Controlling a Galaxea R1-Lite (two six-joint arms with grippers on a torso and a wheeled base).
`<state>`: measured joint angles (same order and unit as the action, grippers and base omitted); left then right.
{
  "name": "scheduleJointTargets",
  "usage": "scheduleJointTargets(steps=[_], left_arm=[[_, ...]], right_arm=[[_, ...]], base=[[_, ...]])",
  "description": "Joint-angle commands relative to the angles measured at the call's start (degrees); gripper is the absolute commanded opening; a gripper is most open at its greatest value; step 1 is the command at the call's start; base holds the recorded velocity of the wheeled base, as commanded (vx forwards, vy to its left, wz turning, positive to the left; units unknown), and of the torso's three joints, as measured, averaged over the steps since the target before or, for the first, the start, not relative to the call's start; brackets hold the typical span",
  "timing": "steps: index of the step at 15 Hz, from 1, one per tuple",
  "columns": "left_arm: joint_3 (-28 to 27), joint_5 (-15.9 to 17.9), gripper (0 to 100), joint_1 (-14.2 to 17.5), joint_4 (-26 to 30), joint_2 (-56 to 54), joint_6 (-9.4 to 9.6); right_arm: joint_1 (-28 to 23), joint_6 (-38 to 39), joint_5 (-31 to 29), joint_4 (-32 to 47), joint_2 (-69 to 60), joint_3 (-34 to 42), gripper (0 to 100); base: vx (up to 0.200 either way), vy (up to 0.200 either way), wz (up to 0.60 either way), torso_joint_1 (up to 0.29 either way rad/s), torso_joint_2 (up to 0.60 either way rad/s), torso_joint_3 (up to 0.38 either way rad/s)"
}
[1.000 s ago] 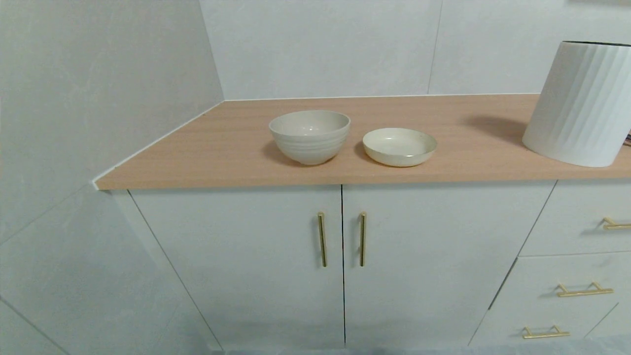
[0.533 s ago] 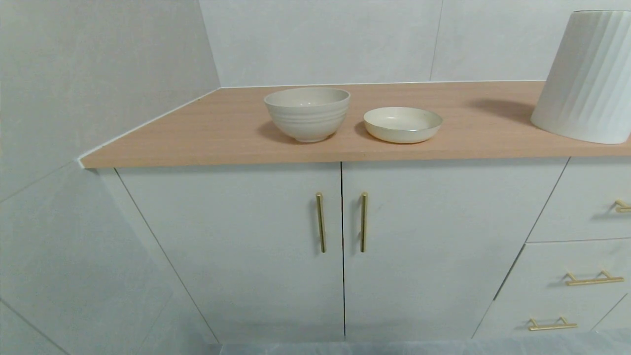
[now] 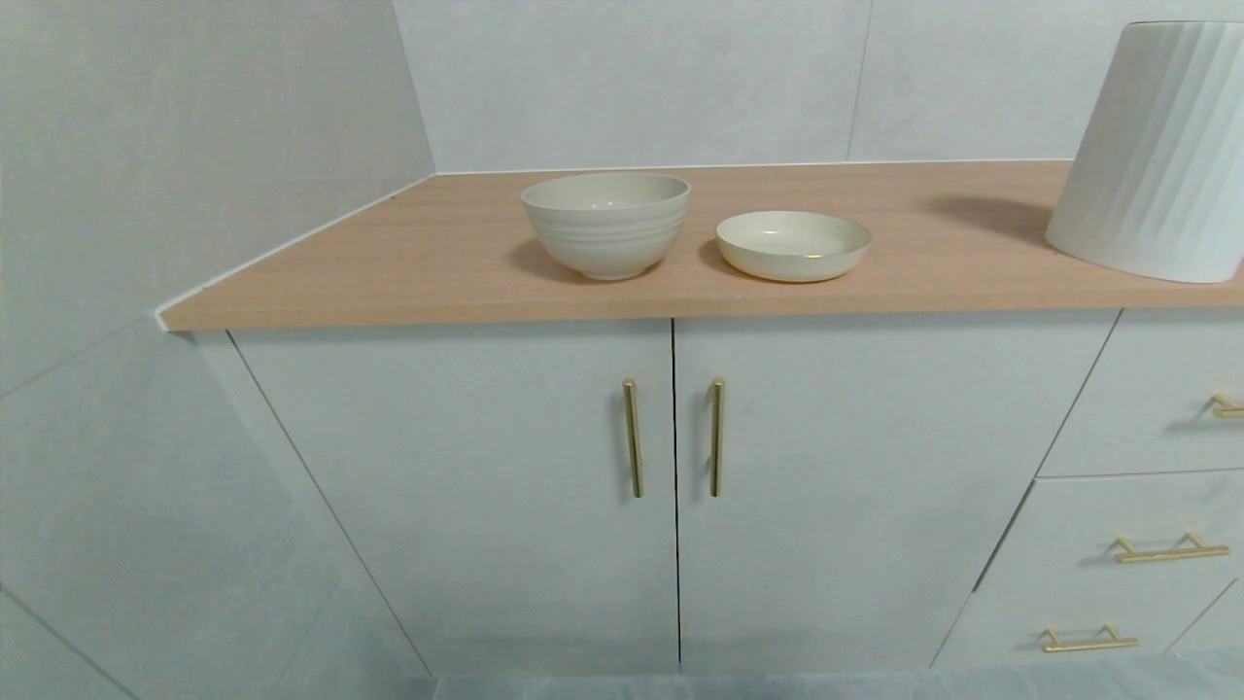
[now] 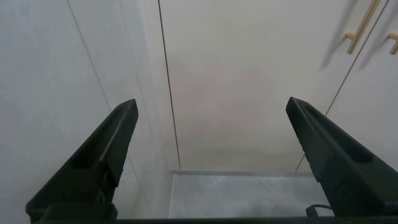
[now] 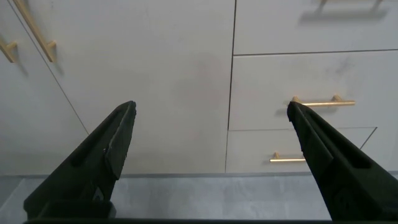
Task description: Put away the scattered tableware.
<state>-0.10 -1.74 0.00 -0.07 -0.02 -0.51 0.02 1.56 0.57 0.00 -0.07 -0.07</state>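
Note:
A deep cream bowl [image 3: 606, 223] with ribbed sides stands on the wooden countertop [image 3: 408, 267]. Just to its right sits a shallow cream dish [image 3: 793, 245]. Both are empty and upright. My left gripper [image 4: 211, 112] hangs low in front of the white cabinet door [image 4: 249, 87], open with nothing between its fingers. My right gripper [image 5: 211, 112] is also low, open and empty, facing the cabinet front near the drawers [image 5: 311, 87].
Two closed cabinet doors with gold handles [image 3: 634, 437] [image 3: 716, 437] sit under the counter. Drawers with gold pulls [image 3: 1171, 550] are at the right. A tall white ribbed container [image 3: 1161, 146] stands at the counter's right end. A tiled wall closes off the left.
From one second ago to half a second ago the whole head view shifted: the camera dropped lower. Since then it holds still. The bowl and dish have not moved on the counter.

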Motion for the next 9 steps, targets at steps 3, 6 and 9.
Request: scheduleJointTargets(steps=[3, 6, 9], left_arm=[[0.01, -0.01, 100, 0.0, -0.01, 0.02, -0.02], [0.01, -0.01, 100, 0.0, -0.01, 0.02, -0.02], [0.01, -0.01, 100, 0.0, -0.01, 0.02, -0.02]], right_arm=[[-0.02, -1.91, 0.31, -2.2, 0.16, -3.0, 100], [0.15, -1.82, 5.14, 1.49, 6.66, -8.98, 100], [0.24, -1.38, 10.24, 2.11, 17.3, -10.39, 100]], base=[[0.0, 0.0, 0.0, 0.0, 0.0, 0.0], [0.0, 0.0, 0.0, 0.0, 0.0, 0.0], [0.0, 0.0, 0.0, 0.0, 0.0, 0.0]])
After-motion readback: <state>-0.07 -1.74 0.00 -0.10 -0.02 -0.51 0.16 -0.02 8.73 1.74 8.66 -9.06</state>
